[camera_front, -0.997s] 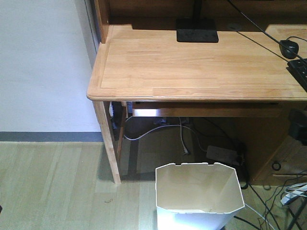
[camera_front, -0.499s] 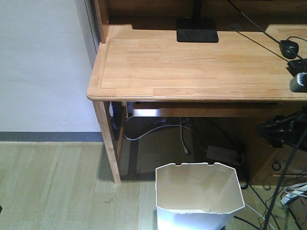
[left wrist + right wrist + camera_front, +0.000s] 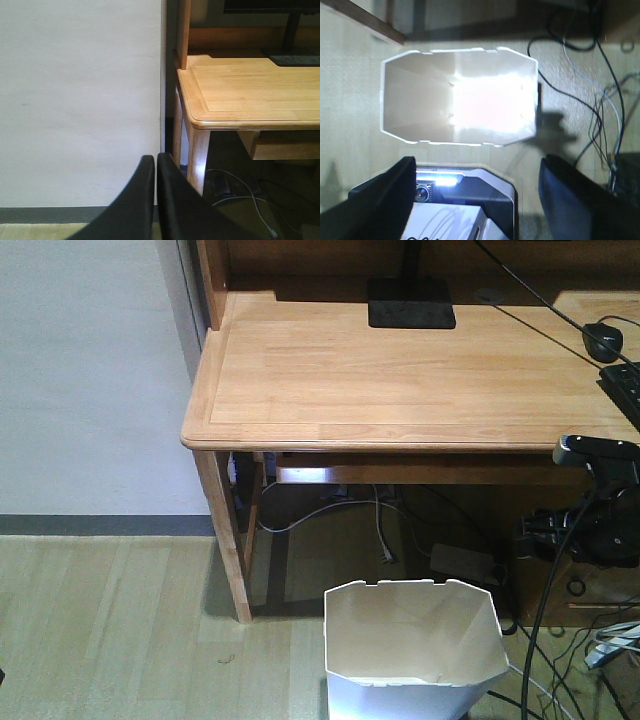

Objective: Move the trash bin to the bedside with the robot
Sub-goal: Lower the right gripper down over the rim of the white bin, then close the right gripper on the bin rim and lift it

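Approach step, I reckon: trash bin [image 3: 412,680] on floor [image 3: 120,620] before desk [image 3: 400,380], by its front-left leg. My R gripper [image 3: 477,161] hangs over it, fingers [image 3: 385,200] wide apart, empty; L gripper [image 3: 155,159] pinched together, empty. Next: lower R onto rim, clamp.

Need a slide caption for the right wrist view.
Right wrist view: open right end effector poised above the white octagonal-rimmed plastic trash bin, standing on pale floor beside dark cables.
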Motion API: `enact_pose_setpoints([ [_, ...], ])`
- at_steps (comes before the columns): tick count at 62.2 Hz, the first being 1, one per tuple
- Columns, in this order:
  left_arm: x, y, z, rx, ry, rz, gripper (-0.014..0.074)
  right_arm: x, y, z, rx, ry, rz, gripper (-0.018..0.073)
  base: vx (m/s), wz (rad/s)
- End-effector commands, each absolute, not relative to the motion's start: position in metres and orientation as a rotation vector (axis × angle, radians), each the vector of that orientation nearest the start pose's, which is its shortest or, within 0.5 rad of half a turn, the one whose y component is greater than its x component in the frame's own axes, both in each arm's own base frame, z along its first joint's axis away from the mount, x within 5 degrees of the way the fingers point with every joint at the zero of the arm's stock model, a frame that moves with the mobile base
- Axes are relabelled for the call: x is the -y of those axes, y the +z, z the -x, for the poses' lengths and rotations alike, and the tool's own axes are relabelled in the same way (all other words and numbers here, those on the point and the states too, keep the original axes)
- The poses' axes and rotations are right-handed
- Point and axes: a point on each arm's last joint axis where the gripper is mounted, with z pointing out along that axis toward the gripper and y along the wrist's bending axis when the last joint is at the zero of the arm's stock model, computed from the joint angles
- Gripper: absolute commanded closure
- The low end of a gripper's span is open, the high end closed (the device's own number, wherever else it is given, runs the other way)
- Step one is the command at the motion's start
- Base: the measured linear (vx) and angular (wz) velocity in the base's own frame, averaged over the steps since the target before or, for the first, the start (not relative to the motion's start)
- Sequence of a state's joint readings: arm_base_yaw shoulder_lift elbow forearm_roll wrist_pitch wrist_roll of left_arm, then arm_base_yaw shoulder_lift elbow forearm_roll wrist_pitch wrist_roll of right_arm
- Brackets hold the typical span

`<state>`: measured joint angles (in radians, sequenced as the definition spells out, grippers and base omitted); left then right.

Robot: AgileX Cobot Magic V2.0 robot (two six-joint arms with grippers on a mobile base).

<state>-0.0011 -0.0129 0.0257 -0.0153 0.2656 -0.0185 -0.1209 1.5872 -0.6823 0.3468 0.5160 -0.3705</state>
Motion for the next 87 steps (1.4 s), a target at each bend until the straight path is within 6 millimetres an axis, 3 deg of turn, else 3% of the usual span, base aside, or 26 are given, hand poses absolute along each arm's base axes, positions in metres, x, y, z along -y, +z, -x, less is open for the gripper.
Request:
enact_pose_setpoints([
  [1,0.001,0.182,-0.056,-1.697,-0.036,0.03,0.0603,0.028,0.142,-0.274,-2.847,0.184,-0.072,0.0005,0.0,0.0],
  [30,0.001,0.182,-0.056,-1.697,-0.036,0.03,0.0603,0.041,0.041,-0.312,-2.935,0.081,0.06,-0.0013,0.0,0.0],
  [49,0.001,0.182,-0.056,-1.697,-0.036,0.03,0.0603,0.045,-0.037,-0.332,-3.035,0.091,0.123,-0.0011,0.0,0.0],
  [75,0.001,0.182,-0.056,-1.697,-0.036,0.03,0.0603,0.046,-0.148,-0.339,-3.17,0.161,0.134,-0.0011,0.0,0.0],
  [87,0.001,0.182,-0.056,-1.697,-0.036,0.03,0.0603,0.044,-0.185,-0.341,-3.209,0.206,0.137,-0.0001,0.0,0.0],
])
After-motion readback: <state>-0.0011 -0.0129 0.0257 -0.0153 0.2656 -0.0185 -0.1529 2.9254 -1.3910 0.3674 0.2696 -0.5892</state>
